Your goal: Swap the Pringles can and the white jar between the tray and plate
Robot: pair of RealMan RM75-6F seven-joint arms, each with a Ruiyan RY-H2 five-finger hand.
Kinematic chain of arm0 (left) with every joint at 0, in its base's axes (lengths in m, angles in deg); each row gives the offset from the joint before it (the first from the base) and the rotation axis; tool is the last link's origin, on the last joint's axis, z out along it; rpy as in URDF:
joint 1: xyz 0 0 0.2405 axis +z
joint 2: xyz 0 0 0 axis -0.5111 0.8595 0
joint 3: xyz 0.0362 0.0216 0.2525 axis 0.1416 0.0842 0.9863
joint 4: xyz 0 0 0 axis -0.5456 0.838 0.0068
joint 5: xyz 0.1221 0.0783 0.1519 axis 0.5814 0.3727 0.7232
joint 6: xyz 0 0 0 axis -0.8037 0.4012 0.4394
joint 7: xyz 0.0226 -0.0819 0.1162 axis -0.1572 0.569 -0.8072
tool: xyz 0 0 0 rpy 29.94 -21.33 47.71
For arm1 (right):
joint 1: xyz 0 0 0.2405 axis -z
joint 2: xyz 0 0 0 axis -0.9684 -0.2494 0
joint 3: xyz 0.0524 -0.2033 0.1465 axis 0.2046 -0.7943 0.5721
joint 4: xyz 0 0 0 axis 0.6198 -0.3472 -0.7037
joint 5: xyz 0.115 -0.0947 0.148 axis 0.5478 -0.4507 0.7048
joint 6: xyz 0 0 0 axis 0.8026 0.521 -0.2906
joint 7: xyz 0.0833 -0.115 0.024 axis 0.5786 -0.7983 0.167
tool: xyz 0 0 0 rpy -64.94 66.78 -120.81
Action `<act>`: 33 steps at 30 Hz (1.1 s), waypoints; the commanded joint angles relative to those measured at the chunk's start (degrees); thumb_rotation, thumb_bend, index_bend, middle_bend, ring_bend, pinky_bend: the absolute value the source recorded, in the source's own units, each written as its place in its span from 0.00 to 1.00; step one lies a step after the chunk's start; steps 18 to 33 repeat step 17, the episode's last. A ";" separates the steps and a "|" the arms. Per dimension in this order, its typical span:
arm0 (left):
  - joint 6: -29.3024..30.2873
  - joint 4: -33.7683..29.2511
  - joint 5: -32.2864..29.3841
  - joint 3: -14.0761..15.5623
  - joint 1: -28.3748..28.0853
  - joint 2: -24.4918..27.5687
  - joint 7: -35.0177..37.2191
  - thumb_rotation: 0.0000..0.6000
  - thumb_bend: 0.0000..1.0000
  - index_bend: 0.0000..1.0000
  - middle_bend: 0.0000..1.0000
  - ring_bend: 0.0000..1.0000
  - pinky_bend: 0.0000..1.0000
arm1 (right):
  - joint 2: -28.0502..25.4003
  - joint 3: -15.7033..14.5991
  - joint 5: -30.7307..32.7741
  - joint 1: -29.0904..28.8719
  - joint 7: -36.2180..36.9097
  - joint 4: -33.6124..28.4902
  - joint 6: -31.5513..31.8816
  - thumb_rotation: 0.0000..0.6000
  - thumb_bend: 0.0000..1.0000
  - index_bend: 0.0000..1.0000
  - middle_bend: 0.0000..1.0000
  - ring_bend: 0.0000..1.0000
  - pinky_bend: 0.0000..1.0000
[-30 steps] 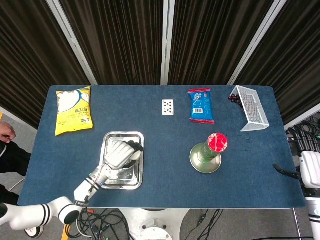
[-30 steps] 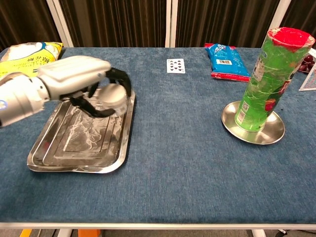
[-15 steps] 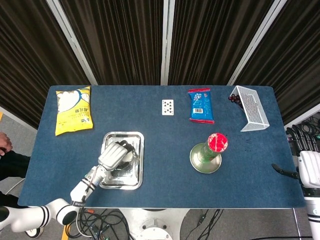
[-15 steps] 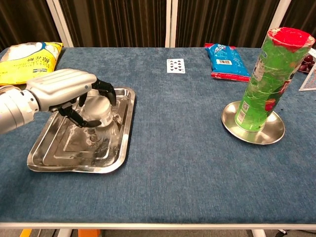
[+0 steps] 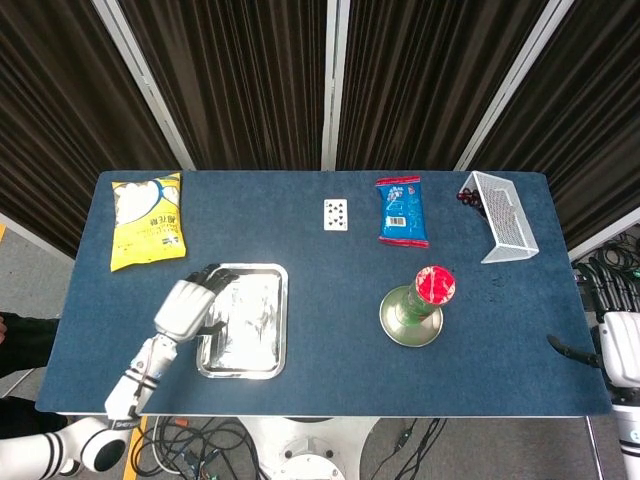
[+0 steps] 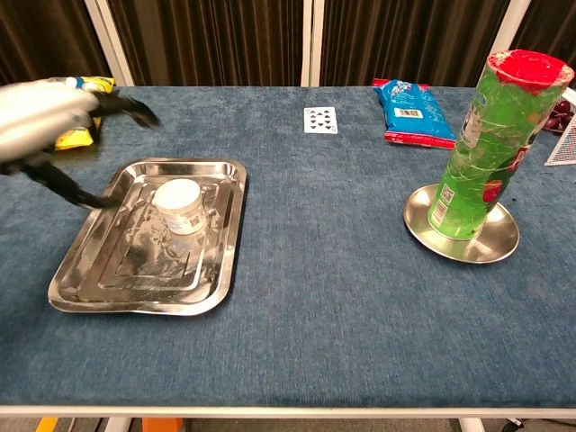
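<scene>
chest view: white jar [image 6: 178, 205] stands in the steel tray [image 6: 85, 275], pringles can [image 6: 481, 148] on the plate [image 6: 508, 239]; left hand [image 6: 40, 115] beside the tray, released; swap looks undone.

No wording legible: print on the yellow bag [image 5: 148, 221], blue packet [image 5: 402, 210] and Pringles can [image 6: 486, 153] is too small.

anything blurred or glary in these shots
Chest view: the left hand is smeared by motion blur at the left edge, while the white jar and Pringles can stay sharp. Head view: the tray floor blows out in bright glare, hiding the jar; that hand looks sharper here.
</scene>
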State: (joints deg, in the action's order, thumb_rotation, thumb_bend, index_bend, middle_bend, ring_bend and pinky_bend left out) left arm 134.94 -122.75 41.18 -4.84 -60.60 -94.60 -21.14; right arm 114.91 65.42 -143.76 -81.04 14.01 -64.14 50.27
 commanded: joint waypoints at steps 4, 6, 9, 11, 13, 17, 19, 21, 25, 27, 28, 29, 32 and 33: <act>19.37 -4.78 1.07 2.64 14.54 7.20 -0.33 1.00 0.11 0.18 0.17 0.10 0.28 | 3.48 -3.35 -0.63 3.91 -4.03 4.36 2.58 1.00 0.01 0.00 0.00 0.00 0.00; 20.62 -3.25 1.63 4.50 17.12 7.80 2.01 1.00 0.10 0.18 0.17 0.09 0.26 | 5.16 -3.89 0.37 5.04 -3.83 6.68 2.72 1.00 0.01 0.00 0.00 0.00 0.00; 20.79 -0.96 0.73 6.17 20.07 8.24 4.66 1.00 0.09 0.18 0.16 0.08 0.24 | 6.56 -4.74 1.65 5.86 -1.68 8.86 1.11 1.00 0.01 0.00 0.00 0.00 0.00; 21.51 0.74 0.15 6.21 21.66 8.21 5.51 1.00 0.09 0.18 0.16 0.08 0.22 | 7.29 -4.92 1.92 6.01 -1.42 10.07 0.45 1.00 0.01 0.00 0.00 0.00 0.00; 21.85 1.82 0.22 6.32 22.64 8.27 5.91 1.00 0.09 0.18 0.16 0.08 0.22 | 8.01 -4.83 1.88 5.95 -1.85 10.82 0.25 1.00 0.01 0.00 0.00 0.00 0.00; 22.00 2.76 1.85 6.43 23.61 8.21 6.40 1.00 0.09 0.18 0.16 0.08 0.21 | 9.01 -4.70 1.00 5.63 -1.74 11.29 0.07 1.00 0.01 0.00 0.00 0.00 0.00; 22.00 2.76 1.85 6.43 23.61 8.21 6.40 1.00 0.09 0.18 0.16 0.08 0.21 | 9.01 -4.70 1.00 5.63 -1.74 11.29 0.07 1.00 0.01 0.00 0.00 0.00 0.00; 22.00 2.76 1.85 6.43 23.61 8.21 6.40 1.00 0.09 0.18 0.16 0.08 0.21 | 9.01 -4.70 1.00 5.63 -1.74 11.29 0.07 1.00 0.01 0.00 0.00 0.00 0.00; 22.00 2.76 1.85 6.43 23.61 8.21 6.40 1.00 0.09 0.18 0.16 0.08 0.21 | 9.01 -4.70 1.00 5.63 -1.74 11.29 0.07 1.00 0.01 0.00 0.00 0.00 0.00; 22.00 2.76 1.85 6.43 23.61 8.21 6.40 1.00 0.09 0.18 0.16 0.08 0.21 | 9.01 -4.70 1.00 5.63 -1.74 11.29 0.07 1.00 0.01 0.00 0.00 0.00 0.00; 22.00 2.76 1.85 6.43 23.61 8.21 6.40 1.00 0.09 0.18 0.16 0.08 0.21 | 9.01 -4.70 1.00 5.63 -1.74 11.29 0.07 1.00 0.01 0.00 0.00 0.00 0.00; 22.00 2.76 1.85 6.43 23.61 8.21 6.40 1.00 0.09 0.18 0.16 0.08 0.21 | 9.01 -4.70 1.00 5.63 -1.74 11.29 0.07 1.00 0.01 0.00 0.00 0.00 0.00; 22.00 2.76 1.85 6.43 23.61 8.21 6.40 1.00 0.09 0.18 0.16 0.08 0.21 | 9.01 -4.70 1.00 5.63 -1.74 11.29 0.07 1.00 0.01 0.00 0.00 0.00 0.00; 22.00 2.76 1.85 6.43 23.61 8.21 6.40 1.00 0.09 0.18 0.16 0.08 0.21 | 9.01 -4.70 1.00 5.63 -1.74 11.29 0.07 1.00 0.01 0.00 0.00 0.00 0.00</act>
